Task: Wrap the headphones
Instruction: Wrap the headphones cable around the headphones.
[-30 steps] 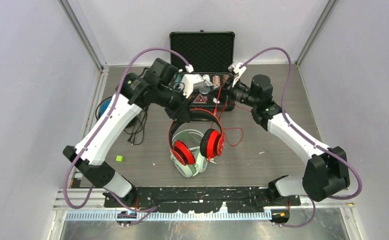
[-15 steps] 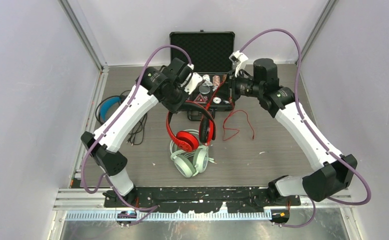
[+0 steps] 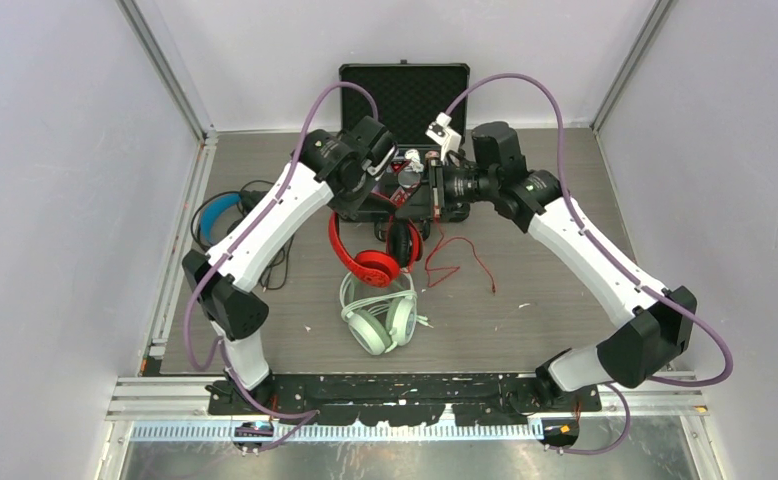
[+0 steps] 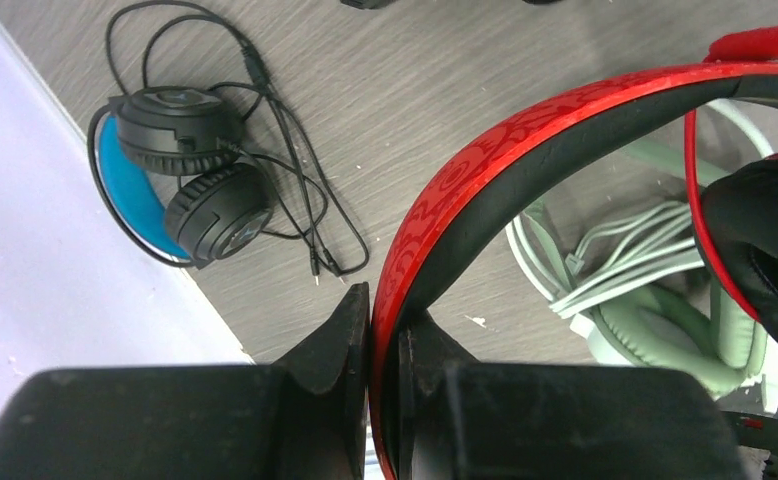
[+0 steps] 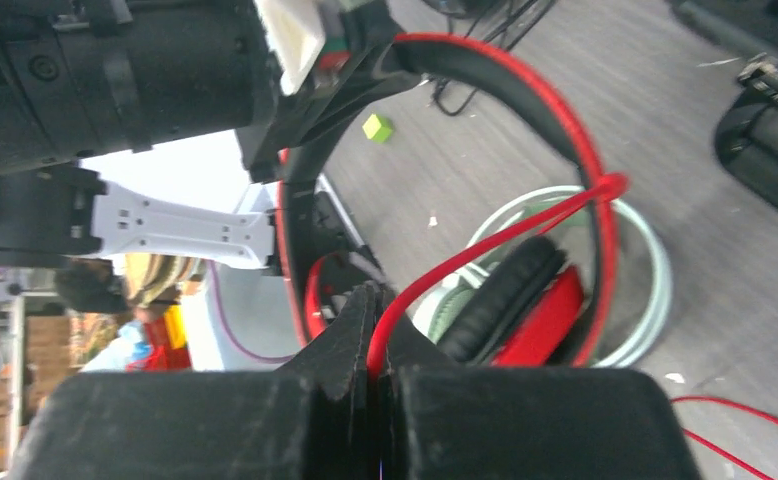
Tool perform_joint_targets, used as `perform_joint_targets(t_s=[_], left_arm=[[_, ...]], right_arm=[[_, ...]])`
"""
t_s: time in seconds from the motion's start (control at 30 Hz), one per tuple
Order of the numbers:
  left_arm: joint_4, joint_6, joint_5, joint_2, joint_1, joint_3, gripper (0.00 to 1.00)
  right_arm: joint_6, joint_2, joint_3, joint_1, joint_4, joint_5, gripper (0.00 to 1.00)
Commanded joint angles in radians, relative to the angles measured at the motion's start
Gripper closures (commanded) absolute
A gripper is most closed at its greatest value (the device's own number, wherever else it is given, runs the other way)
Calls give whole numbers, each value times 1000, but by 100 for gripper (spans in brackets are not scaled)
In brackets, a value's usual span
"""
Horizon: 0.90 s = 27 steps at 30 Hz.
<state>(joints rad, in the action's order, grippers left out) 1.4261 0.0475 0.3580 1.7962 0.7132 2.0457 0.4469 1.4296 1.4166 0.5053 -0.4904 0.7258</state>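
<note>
I have the grey table (image 3: 565,320) filling the middle of the overhead view, with an open black case (image 3: 403,95) at top centre. Just below the case are the red headphones (image 3: 373,262). My left gripper (image 4: 385,325) is pinching their headband, and my right gripper (image 5: 373,325) is clamped on their red cable (image 5: 505,237). The mint-green pair (image 3: 377,322) lies at lower centre, directly beneath the red ones. The black pair (image 3: 213,212) sits at the table's left edge, its cable loose. A small green cube (image 5: 376,127) shows near the top of the right wrist view.
</note>
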Motion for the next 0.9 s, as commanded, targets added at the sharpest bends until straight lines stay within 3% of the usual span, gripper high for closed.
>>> perform_joint_targets(t_s=[0.0, 0.3, 0.5, 0.87], left_arm=[[-8, 87, 99, -3, -5, 69, 100], [-101, 189, 200, -8, -42, 84, 100], [-197, 260, 248, -18, -52, 77, 100], [-399, 385, 263, -72, -89, 52, 100]], right_arm=[[158, 1, 33, 13, 117, 51, 99], [439, -3, -62, 41, 442, 76, 94], [448, 14, -61, 97, 452, 37, 87], [346, 15, -48, 190, 369, -121, 86]])
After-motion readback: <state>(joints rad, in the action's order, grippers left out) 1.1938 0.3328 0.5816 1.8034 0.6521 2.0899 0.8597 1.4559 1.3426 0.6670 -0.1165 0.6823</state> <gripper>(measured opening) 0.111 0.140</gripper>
